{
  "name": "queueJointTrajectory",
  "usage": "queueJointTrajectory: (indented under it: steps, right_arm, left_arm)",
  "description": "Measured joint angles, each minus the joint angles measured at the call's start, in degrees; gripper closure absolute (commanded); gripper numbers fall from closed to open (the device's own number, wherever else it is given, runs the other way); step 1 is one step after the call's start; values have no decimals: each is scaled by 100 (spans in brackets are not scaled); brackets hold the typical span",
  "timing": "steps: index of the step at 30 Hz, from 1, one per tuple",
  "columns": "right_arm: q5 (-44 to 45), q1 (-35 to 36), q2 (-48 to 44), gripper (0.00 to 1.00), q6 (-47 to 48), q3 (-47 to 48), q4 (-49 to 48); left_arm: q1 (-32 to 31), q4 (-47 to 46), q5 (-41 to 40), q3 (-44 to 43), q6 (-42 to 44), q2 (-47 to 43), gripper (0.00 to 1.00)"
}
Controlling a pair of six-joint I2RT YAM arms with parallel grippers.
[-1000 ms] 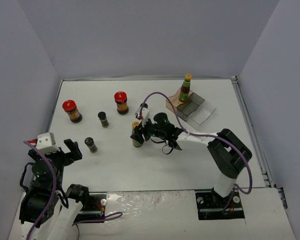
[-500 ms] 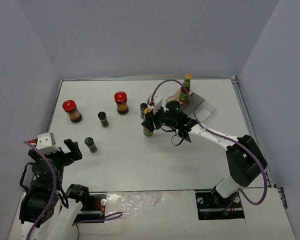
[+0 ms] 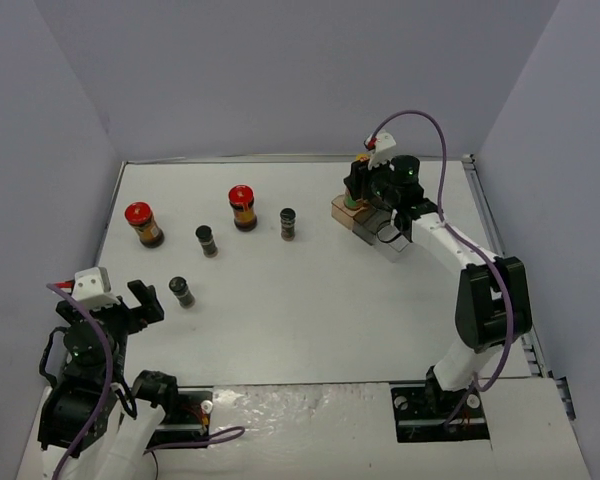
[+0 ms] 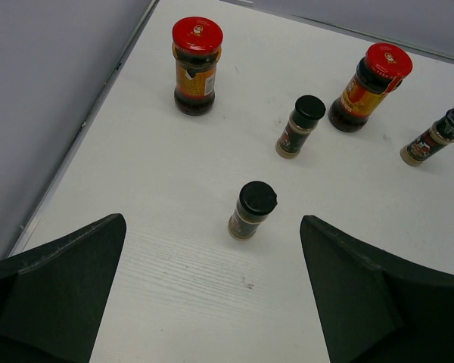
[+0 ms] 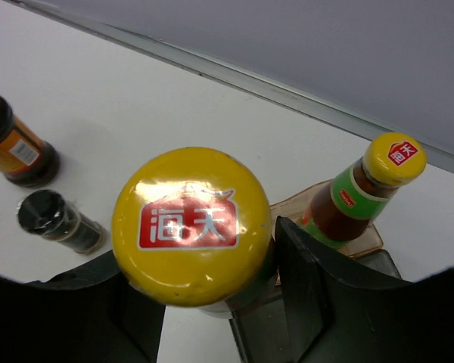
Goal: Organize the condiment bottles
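Note:
My right gripper (image 3: 363,188) (image 5: 204,299) is shut on a tall yellow-capped bottle (image 5: 191,223) and holds it over the near-left part of the clear compartment tray (image 3: 392,238). The second tall bottle (image 5: 361,193) stands in the tray just beyond; in the top view the gripper mostly hides it. Two red-lidded jars (image 3: 143,222) (image 3: 242,206) and three dark shakers (image 3: 207,238) (image 3: 288,222) (image 3: 182,291) stand on the table's left half. My left gripper (image 3: 145,300) (image 4: 212,302) is open and empty, near the closest shaker (image 4: 252,209).
The tray sits at the back right, close to the back wall and the table's right rail (image 3: 495,240). The left wall runs along the table's left edge (image 4: 98,98). In the right wrist view a jar (image 5: 11,147) and a shaker (image 5: 60,219) stand left of the held bottle.
My right arm has carried the tall bottle from the table's middle to the back right, over the tray. The shaker beside its old spot now shows fully. The left arm has not moved.

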State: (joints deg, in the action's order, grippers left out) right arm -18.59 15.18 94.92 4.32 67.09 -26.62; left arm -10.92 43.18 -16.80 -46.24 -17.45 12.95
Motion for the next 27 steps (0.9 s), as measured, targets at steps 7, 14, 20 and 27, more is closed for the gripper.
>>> queueJointTrajectory:
  steps: [7, 14, 20, 27]
  right_arm:
    - [125, -188, 818, 100, -44, 299, -222]
    - [147, -199, 1282, 100, -81, 568, -568]
    - [169, -199, 1657, 100, -152, 545, -681]
    - [166, -199, 1770, 33, -232, 359, -864]
  left_arm:
    - [0, 1, 0, 0, -1, 6, 3]
    - [0, 0, -2, 0, -2, 17, 3]
    - [0, -1, -2, 0, -2, 31, 3]
    - [0, -2, 0, 0, 0, 98, 3]
